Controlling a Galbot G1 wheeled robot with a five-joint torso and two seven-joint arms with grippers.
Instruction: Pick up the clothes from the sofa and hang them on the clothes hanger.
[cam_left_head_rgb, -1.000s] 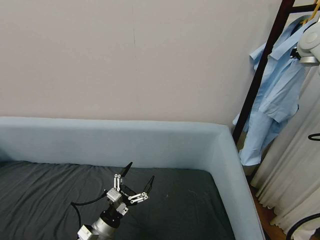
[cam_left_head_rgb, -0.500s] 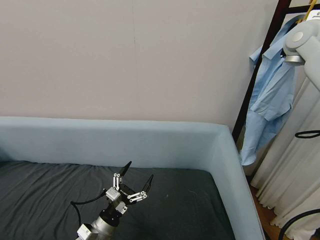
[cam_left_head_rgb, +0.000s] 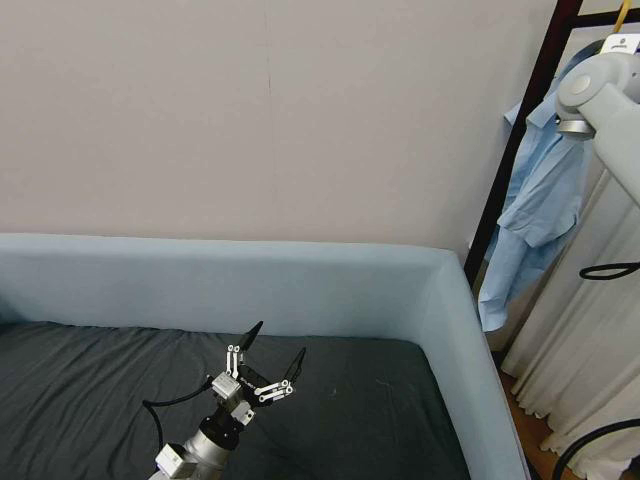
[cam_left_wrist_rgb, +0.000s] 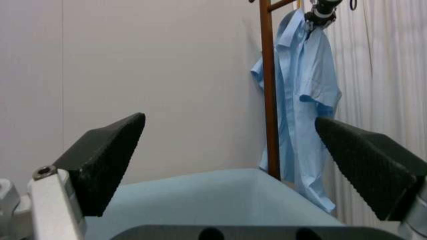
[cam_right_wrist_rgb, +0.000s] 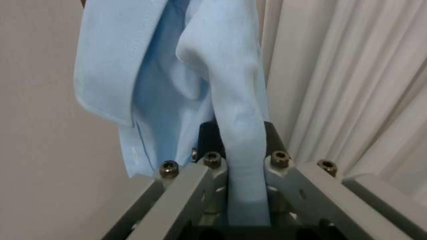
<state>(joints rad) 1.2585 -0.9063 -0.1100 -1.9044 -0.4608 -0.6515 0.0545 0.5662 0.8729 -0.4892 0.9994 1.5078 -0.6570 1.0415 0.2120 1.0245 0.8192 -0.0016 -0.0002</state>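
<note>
Shirt (cam_right_wrist_rgb: 200, 75) inside closed right hand (cam_right_wrist_rgb: 241, 150)

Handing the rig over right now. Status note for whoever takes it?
Left gripper: open, holding nothing, low over the sofa seat.
Right gripper: shut on the blue shirt, raised high beside the wooden rack.
Done: the shirt is off the sofa and up at the rack.
Left: I cannot tell whether the shirt is hooked on. Check that, then release it.
</note>
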